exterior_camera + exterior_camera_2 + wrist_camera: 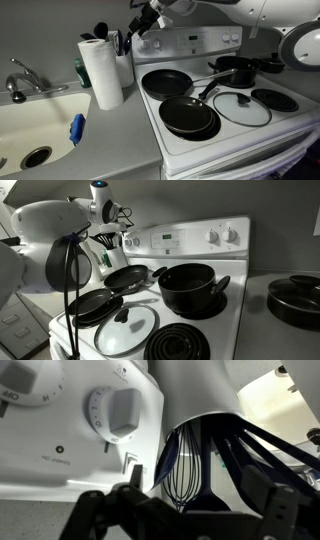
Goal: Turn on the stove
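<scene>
The white stove (230, 140) stands against the grey wall (50, 30), right of a grey counter (110, 140) with a sink (40, 115) and paper roll (101, 70), pans (165, 82) on its burners, and the gripper (140, 25) hangs wide open and empty at the far left end of its back panel, near a knob (118, 410)
</scene>
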Robot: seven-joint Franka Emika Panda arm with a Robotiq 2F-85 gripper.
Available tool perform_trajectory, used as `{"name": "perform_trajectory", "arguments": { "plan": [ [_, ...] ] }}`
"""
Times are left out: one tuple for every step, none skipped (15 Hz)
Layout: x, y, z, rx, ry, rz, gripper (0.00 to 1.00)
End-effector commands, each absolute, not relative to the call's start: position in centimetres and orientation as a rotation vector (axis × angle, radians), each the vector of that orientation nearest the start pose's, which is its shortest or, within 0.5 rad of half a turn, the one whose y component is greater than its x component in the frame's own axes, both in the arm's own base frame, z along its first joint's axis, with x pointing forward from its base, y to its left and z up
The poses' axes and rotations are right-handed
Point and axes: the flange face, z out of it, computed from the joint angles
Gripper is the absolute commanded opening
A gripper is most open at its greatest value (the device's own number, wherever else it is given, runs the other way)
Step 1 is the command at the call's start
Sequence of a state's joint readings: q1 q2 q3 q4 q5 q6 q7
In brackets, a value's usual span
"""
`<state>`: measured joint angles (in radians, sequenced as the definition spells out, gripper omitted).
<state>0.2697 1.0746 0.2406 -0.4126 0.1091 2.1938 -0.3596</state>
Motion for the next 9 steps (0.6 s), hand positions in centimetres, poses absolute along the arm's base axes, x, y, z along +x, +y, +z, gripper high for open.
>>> {"name": "perform_trajectory", "arguments": {
  "plan": [
    [78.10, 27.80, 49.83, -2.534, -0.823, -0.952, 1.00],
    [78.18, 27.75, 49.54, -2.535, -0.823, -0.947, 1.00],
    [78.22, 27.70, 49.44, -2.536, -0.824, -0.946, 1.00],
    [78.15, 27.55, 49.33, -2.534, -0.823, -0.951, 1.00],
    [78.30, 27.59, 49.47, -2.530, -0.819, -0.956, 1.00],
    [78.34, 27.57, 49.44, -2.527, -0.819, -0.962, 1.00],
    [78.35, 27.59, 49.44, -2.523, -0.819, -0.965, 1.00],
    [78.36, 27.61, 49.40, -2.522, -0.820, -0.966, 1.00],
    [78.36, 27.62, 49.40, -2.520, -0.821, -0.966, 1.00]
  ]
}}
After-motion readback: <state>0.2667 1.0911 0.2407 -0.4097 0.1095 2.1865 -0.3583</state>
